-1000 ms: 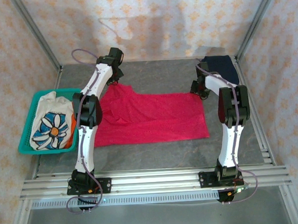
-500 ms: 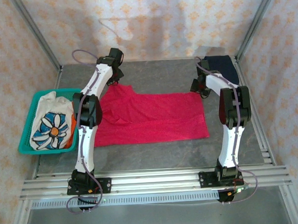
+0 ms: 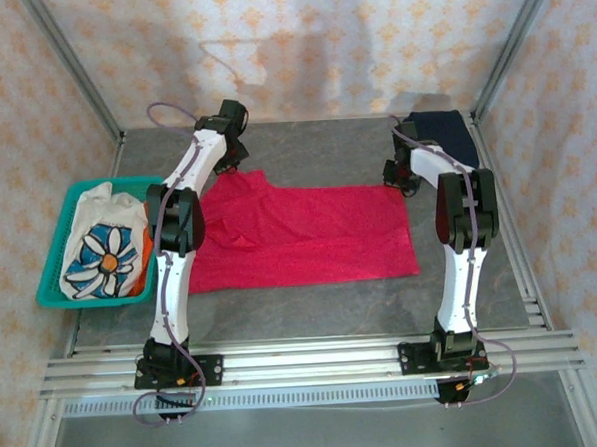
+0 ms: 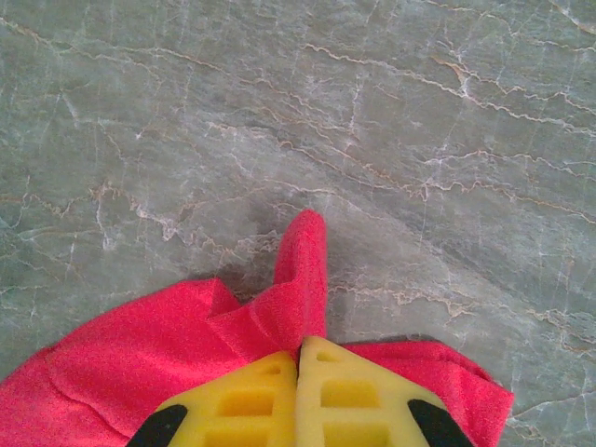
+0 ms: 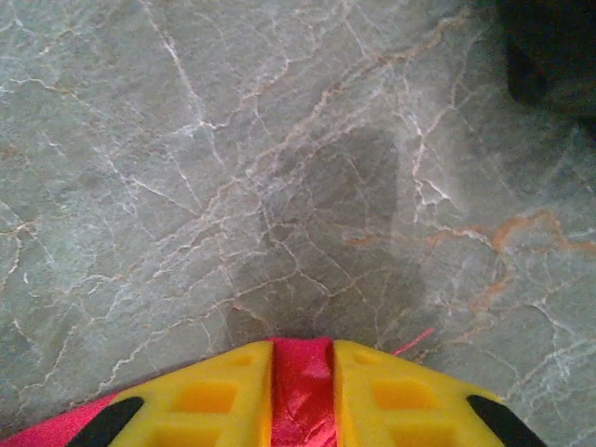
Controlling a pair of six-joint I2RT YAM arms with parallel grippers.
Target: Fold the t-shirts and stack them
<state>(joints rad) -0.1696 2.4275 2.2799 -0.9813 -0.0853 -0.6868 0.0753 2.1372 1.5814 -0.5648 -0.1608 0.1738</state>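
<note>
The bright red t-shirt [image 3: 309, 233] lies spread flat in the middle of the table. My left gripper [image 3: 231, 165] is at its far left corner, and in the left wrist view the yellow fingers [image 4: 358, 391] of the gripper [image 4: 300, 352] are shut on a bunched fold of red t-shirt [image 4: 298, 279]. My right gripper [image 3: 397, 177] is at the far right corner; its yellow fingers [image 5: 400, 391] press on a strip of red t-shirt [image 5: 303, 391] held between them. The folded dark navy t-shirt [image 3: 442, 134] lies at the back right. The white flower-print t-shirt [image 3: 105, 249] sits in the basket.
The teal plastic basket [image 3: 52, 266] stands at the left edge of the table. Metal frame posts and patterned walls close in the sides and back. Bare grey marbled table [image 3: 325, 147] runs behind the red shirt, and the navy shirt [image 5: 554, 47] lies just past my right gripper.
My right gripper has closed on the far right corner of the red t-shirt. The left gripper has kept its grip and hardly moved.
</note>
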